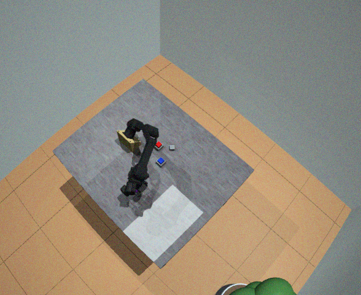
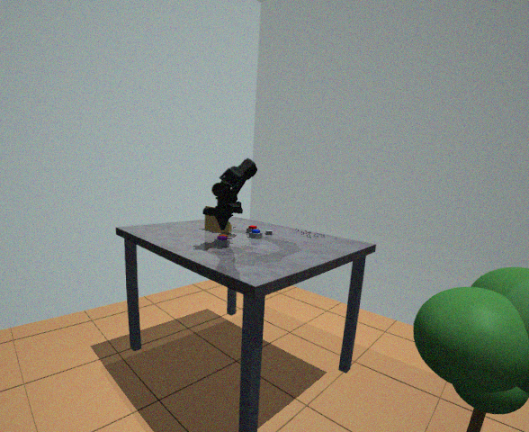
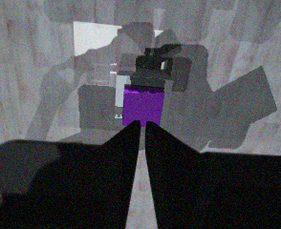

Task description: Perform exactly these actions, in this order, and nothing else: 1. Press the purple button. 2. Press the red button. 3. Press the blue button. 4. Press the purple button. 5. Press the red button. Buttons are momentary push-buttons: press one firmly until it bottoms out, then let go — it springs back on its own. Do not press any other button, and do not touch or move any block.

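My jaws are closed on nothing, the two black fingers nearly meeting, and they point down at the purple button [image 3: 142, 105], which sits just past their tips on the grey desk [image 1: 205, 171]. Whether the tips touch it I cannot tell. From above, my arm [image 1: 144, 155] stretches from its tan base [image 1: 128, 141] toward the near edge, hiding most of that button. The red button [image 1: 158, 145] and blue button [image 1: 160, 161] lie beside my forearm, with a small grey block [image 1: 172, 147] just past the red one.
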